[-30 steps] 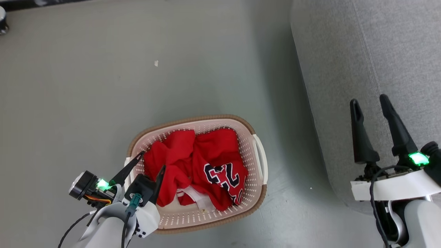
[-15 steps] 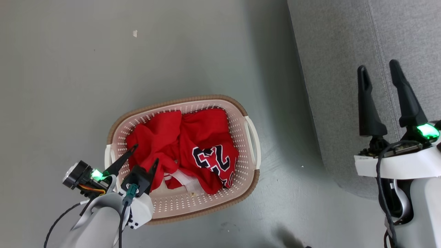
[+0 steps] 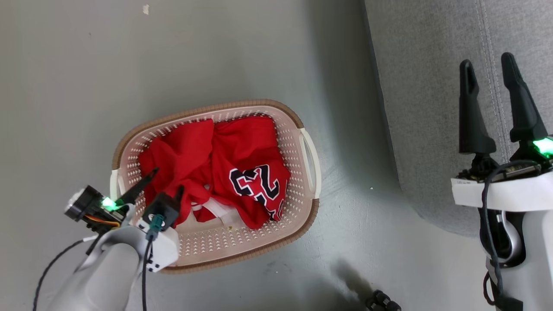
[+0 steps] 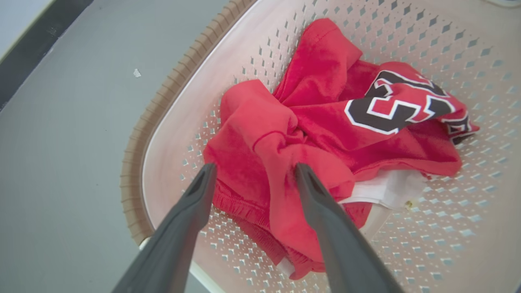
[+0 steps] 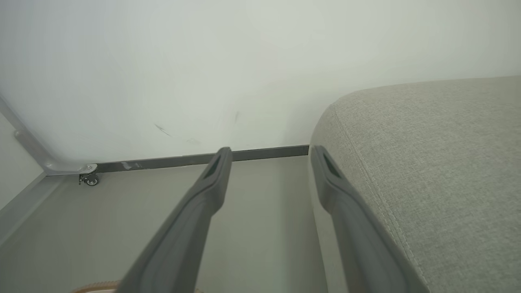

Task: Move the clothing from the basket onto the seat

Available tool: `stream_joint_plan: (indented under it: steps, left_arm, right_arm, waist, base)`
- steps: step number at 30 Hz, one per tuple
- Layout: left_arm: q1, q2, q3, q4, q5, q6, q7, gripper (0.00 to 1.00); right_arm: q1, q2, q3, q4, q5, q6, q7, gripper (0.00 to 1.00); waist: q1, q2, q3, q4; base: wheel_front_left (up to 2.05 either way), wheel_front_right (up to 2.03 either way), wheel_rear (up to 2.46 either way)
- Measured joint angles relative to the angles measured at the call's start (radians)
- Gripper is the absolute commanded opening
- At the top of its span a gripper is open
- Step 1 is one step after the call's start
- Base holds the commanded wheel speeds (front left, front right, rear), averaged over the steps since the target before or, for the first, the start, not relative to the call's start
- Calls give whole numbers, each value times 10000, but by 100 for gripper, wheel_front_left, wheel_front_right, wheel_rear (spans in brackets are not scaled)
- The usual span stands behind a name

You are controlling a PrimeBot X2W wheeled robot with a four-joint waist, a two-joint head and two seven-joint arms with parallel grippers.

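Two red garments (image 3: 216,155): sat in the laundry basket (image 3: 233,246)
Left jaws: wide over them
Right jaws: wide, by the sofa (image 3: 423,86)

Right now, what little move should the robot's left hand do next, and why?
Probably dip the left gripper slightly and close it. Its jaws stand open on either side of a raised fold of the plain red garment, which lies in the basket, so a pinch there looks likely to catch cloth.
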Motion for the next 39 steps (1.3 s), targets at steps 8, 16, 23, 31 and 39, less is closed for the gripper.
stream_joint_plan:
  steps: [8, 16, 23, 31, 39]
  left_arm:
    - [-426, 249, 197, 669, 46, 146, 10, 100]
    - [-734, 244, 171, 1106, 105, 297, 150, 54]
    - [-951, 201, 77, 1450, 169, 286, 221, 0]
    - [-1146, 142, 127, 1473, 115, 201, 167, 0]
    - [-1181, -59, 299, 995, -219, 199, 40, 0]
  right_arm:
    - [-376, -2, 4, -29, 138, 0, 0, 100]
    - [-629, -2, 84, -12, 324, 0, 0, 100]
    - [-773, -2, 174, 50, 349, 0, -12, 100]
    - [-803, -2, 54, 199, 351, 0, -13, 100]
    - [-1013, -6, 86, 422, 343, 0, -15, 100]
  waist:
    - [0, 0, 403, -189]
    - [0, 0, 669, -365]
    - [-1, 0, 720, -482]
    - [0, 0, 575, -427]
    - [-1, 0, 300, -242]
  base:
    - [0, 0, 0]
    - [0, 0, 0]
    - [0, 0, 0]
    - [0, 0, 0]
    - [0, 0, 0]
